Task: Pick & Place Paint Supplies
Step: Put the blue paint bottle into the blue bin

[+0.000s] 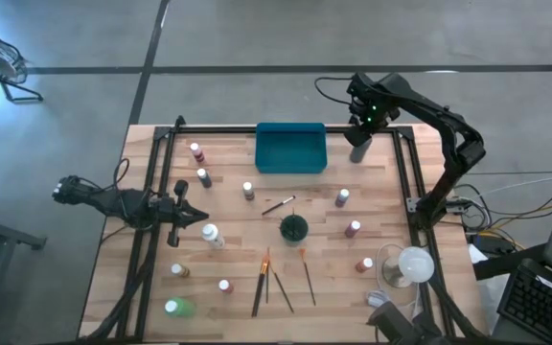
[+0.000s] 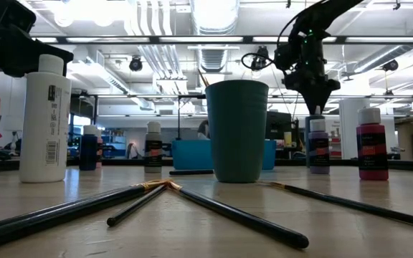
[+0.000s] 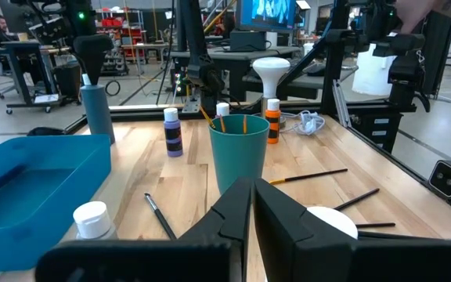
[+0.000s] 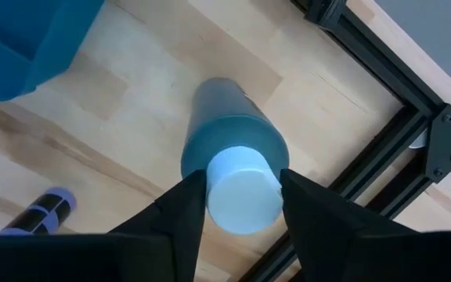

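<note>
Label print on tall white bottle (image 2: 44,118) unreadable. Brushes (image 3: 223,124) upright in green cup (image 1: 293,228). Right hand (image 4: 241,205) apart, straddling grey bottle's (image 1: 358,149) cap beside empty teal tray (image 1: 290,149). Left hand (image 3: 250,227) together, near tall white bottle.

The right pincer (image 4: 237,200) hangs over the tall bottle (image 4: 229,153), one finger on each side of its cap. The tray (image 1: 290,149) lies just beside that bottle on the table (image 1: 238,220). The cup (image 1: 293,228) stands well apart from the pincer, brushes (image 1: 271,278) beyond it.
</note>
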Available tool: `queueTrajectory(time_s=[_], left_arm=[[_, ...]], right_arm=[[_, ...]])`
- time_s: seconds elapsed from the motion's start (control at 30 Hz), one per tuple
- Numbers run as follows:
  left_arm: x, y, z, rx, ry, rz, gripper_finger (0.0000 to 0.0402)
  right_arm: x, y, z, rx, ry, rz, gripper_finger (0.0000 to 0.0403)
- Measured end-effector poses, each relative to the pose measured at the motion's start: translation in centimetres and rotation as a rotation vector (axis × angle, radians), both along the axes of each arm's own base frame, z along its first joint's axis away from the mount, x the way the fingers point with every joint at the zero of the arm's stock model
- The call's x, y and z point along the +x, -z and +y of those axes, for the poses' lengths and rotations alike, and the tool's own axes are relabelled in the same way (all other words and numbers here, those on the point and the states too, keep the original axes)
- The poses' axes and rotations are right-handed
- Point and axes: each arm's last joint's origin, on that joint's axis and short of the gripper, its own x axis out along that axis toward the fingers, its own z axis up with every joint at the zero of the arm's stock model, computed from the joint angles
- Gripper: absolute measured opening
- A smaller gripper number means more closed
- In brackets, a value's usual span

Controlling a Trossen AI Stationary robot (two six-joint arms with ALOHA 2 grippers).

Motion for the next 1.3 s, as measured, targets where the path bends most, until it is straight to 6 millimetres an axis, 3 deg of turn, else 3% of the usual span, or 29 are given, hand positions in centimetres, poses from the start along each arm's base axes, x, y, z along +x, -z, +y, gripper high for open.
queueTrajectory(time_s=[0.7, 1.3], left_arm=[[0.0, 0.0, 0.0, 0.0, 0.0, 0.0, 0.0026], [0.0, 0.0, 0.0, 0.0, 0.0, 0.0, 0.0026]], right_arm=[[-0.1, 0.5, 0.1, 0.004, -0.025, 0.0, 0.012], [-0.5, -1.9, 1.2, -0.002, -0.038, -0.092, 0.0116]])
